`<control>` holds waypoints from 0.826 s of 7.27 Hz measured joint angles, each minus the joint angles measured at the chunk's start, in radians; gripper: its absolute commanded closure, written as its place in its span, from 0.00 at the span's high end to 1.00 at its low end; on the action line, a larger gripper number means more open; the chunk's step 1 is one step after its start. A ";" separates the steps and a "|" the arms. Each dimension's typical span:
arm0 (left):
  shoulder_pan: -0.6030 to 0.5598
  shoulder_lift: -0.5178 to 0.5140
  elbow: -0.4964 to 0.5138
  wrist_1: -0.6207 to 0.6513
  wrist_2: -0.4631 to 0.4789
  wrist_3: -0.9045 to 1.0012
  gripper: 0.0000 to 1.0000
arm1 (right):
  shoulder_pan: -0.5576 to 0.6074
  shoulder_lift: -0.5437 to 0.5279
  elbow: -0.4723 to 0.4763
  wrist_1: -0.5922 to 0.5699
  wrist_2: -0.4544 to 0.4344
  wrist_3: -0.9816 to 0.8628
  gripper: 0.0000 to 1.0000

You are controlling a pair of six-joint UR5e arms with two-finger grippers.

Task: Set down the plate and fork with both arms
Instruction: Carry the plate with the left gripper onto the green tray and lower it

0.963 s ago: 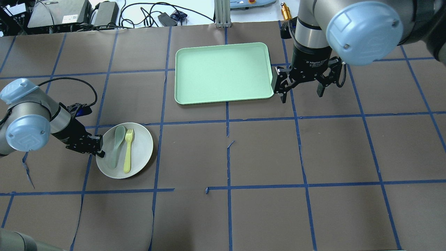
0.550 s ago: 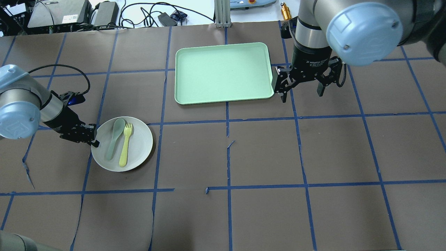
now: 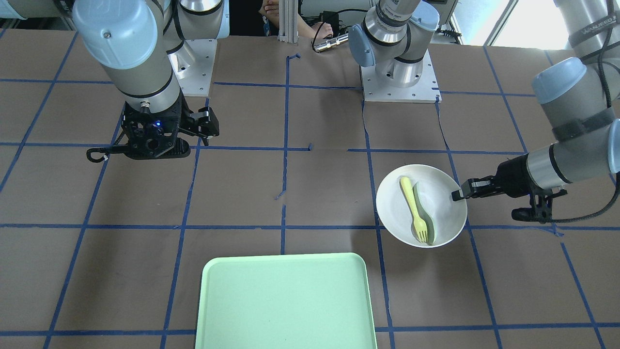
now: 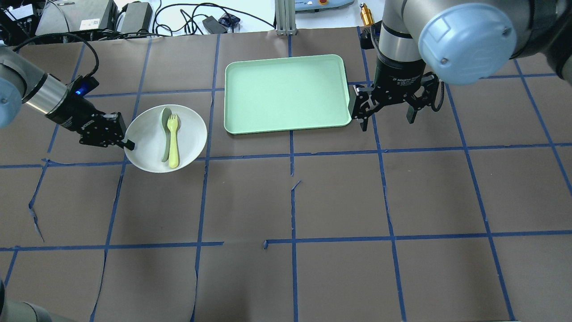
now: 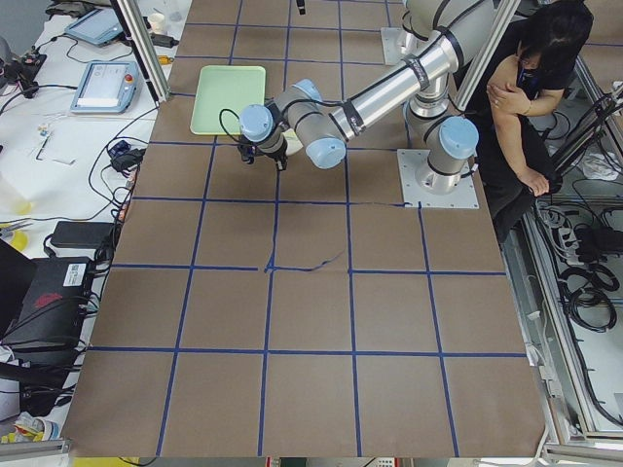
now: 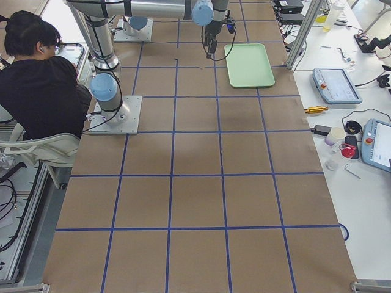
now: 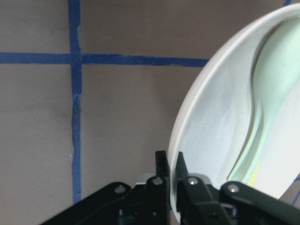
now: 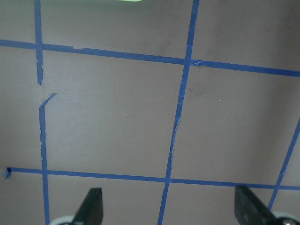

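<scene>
- Overhead exterior: the left gripper [image 4: 128,144] is pinching the near-left rim of the plate [image 4: 193,129], its 2 fingers closed on the edge. The plate is sitting left of the mint-green tray [image 4: 286,94], apart from it. The fork [image 4: 173,141] is lying inside the plate with its tines pointing to the table's far side, and a pale green spoon [image 4: 164,132] is lying just beside it on its left. The right gripper [image 4: 387,120] is hanging spread open over the brown table [image 4: 339,197], just off the tray's right edge and holding nothing.
- Exterior front-facing: the left gripper is reaching in from the view's right and clamping the plate's rim. Fork and spoon are resting side by side in the plate. The right gripper is hovering at the view's left, well apart from the plate.
- Exterior left: the near arm is stretching toward the tray's end of the table; the plate is mostly hidden behind it. A seated operator [image 5: 526,97] is showing at the right.
- Exterior right: the right arm's gripper is hanging beside the tray; the plate is not showing.
- Left wrist-mounted: 1 finger is pressing on each face of the plate's rim, and the spoon's bowl is lying inside the plate.
- Right wrist-mounted: the 2 fingertips are standing wide apart over bare table crossed by blue tape lines [image 8: 176,117].
</scene>
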 measured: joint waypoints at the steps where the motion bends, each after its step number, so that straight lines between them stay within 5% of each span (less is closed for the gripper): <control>1: -0.087 -0.022 0.026 0.058 -0.068 -0.129 0.00 | 0.000 0.000 0.000 0.000 0.000 -0.001 1.00; 4: -0.277 -0.160 0.117 0.276 -0.257 -0.364 0.00 | -0.016 0.000 -0.001 -0.002 -0.001 -0.019 1.00; 6: -0.346 -0.298 0.260 0.332 -0.258 -0.393 0.00 | -0.035 0.000 -0.001 -0.003 0.001 -0.032 1.00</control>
